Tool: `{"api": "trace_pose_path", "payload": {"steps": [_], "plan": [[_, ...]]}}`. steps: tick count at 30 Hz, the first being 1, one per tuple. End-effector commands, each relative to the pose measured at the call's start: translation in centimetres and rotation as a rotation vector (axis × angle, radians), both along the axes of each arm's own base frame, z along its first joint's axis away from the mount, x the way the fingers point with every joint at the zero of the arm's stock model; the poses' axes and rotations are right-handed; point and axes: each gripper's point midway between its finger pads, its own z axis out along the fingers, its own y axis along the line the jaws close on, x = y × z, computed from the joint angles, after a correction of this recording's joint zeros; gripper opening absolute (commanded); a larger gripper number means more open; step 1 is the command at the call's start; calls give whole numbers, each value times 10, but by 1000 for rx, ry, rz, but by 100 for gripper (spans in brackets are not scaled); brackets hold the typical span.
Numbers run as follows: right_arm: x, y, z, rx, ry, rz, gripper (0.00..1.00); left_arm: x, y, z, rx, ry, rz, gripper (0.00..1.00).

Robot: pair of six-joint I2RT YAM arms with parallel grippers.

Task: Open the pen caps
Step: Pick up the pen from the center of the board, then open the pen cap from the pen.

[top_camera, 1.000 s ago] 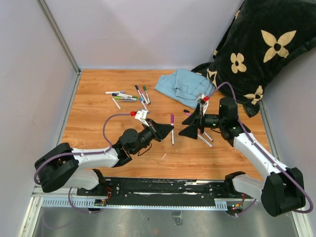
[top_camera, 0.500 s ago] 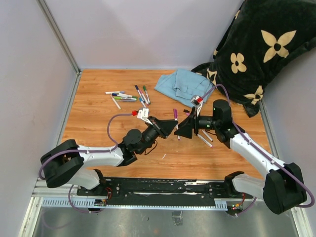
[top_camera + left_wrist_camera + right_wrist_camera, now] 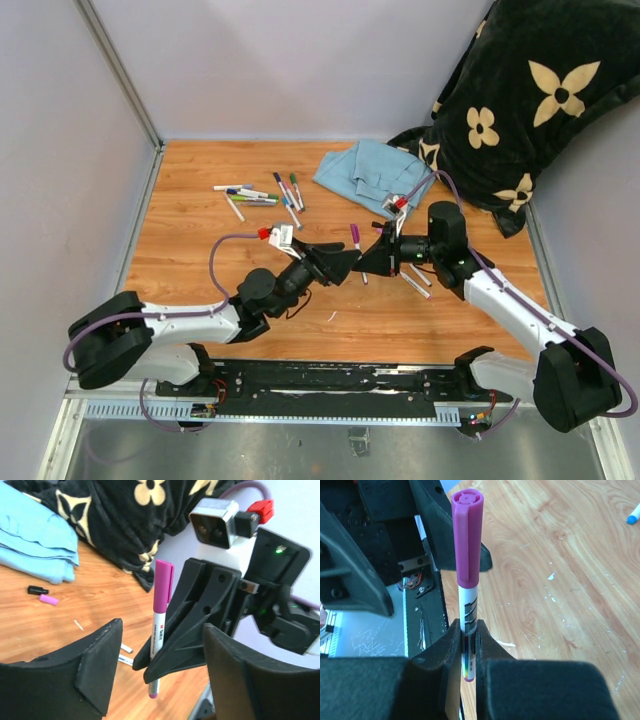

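Observation:
A white-barrelled pen (image 3: 469,615) with a purple pen cap (image 3: 468,540) stands upright above the wooden table. My right gripper (image 3: 469,630) is shut on its lower barrel, the cap well clear above the fingers. In the left wrist view the same pen (image 3: 158,635) and its cap (image 3: 163,582) stand between the fingers of my open left gripper (image 3: 162,627), which touches neither. From above, both grippers meet at mid-table, the left gripper (image 3: 347,263) facing the right gripper (image 3: 364,262) with the purple cap (image 3: 353,232) sticking up between them.
Several capped pens (image 3: 262,193) lie at the back left. A blue cloth (image 3: 372,172) and a black flowered blanket (image 3: 520,100) fill the back right. A loose black cap (image 3: 37,590) and a pink one (image 3: 48,599) lie near the cloth. Two pens (image 3: 415,282) lie under the right arm.
The left gripper carried the purple-capped pen to the right gripper. The right gripper closed on the barrel, and the left gripper opened and let go.

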Motion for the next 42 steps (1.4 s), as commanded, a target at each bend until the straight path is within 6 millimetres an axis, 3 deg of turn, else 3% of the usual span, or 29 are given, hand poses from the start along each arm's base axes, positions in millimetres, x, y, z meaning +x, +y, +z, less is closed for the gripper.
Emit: {"api": "trace_pose_path", "payload": {"steps": [1,5,11,22,32,42], "plan": [[-11,-1,18,30,-98,127,1,-14,21,24,-14,-113,-11,78],[-22,-4,23,35,-147,219,1,-25,25,34,-33,-142,-172,94],[-32,-7,25,46,-176,286,1,-40,16,41,-20,-165,-363,96],[-27,-10,17,15,-182,275,2,-29,29,28,9,-181,-263,99],[-27,-10,14,10,-175,280,2,-19,31,32,-12,-211,-207,97],[-26,-10,12,8,-168,280,2,1,16,37,-1,-216,-180,88]]}}
